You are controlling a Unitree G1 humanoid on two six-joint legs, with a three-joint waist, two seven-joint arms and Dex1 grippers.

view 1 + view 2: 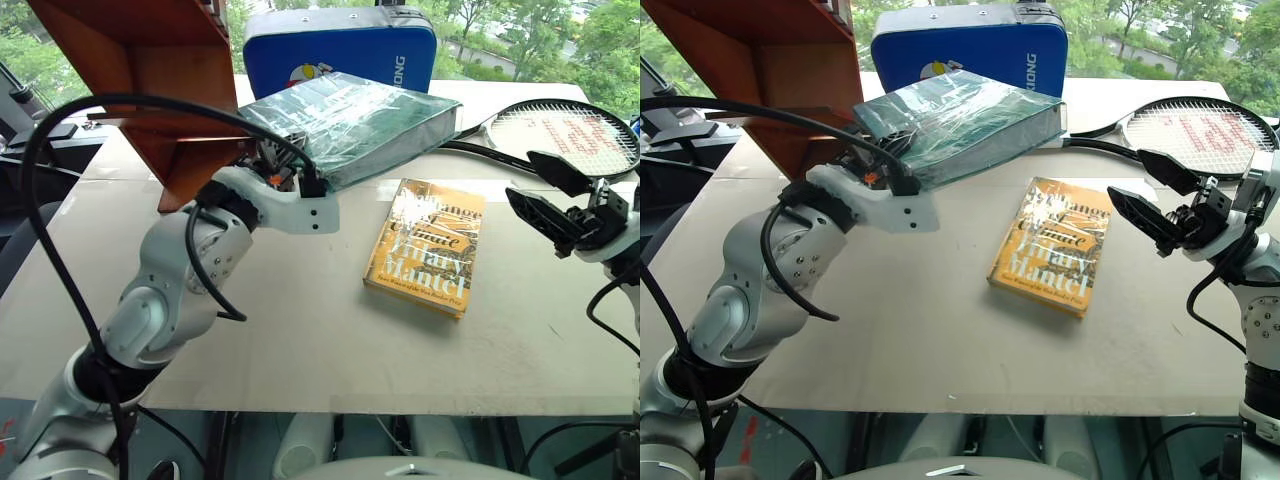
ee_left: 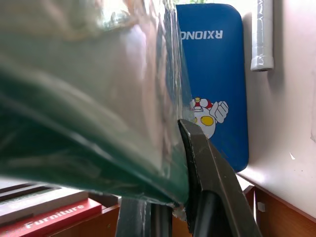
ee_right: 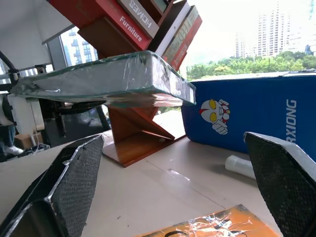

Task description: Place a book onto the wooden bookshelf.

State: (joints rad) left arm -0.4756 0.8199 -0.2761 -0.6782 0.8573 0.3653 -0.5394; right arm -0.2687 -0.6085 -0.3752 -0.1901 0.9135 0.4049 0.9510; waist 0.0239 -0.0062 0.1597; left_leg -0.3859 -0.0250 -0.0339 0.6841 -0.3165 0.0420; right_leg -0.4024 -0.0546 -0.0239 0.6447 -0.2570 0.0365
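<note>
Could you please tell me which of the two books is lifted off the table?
The teal-green book, shut in the left gripper; the orange book lies flat.

A high-rise room, likely an office or lab, is looking out through windows (image 3: 276, 34) on towers and treetops; a cardboard-covered table (image 1: 300, 330) is holding books and a racket (image 1: 570, 135).
</note>
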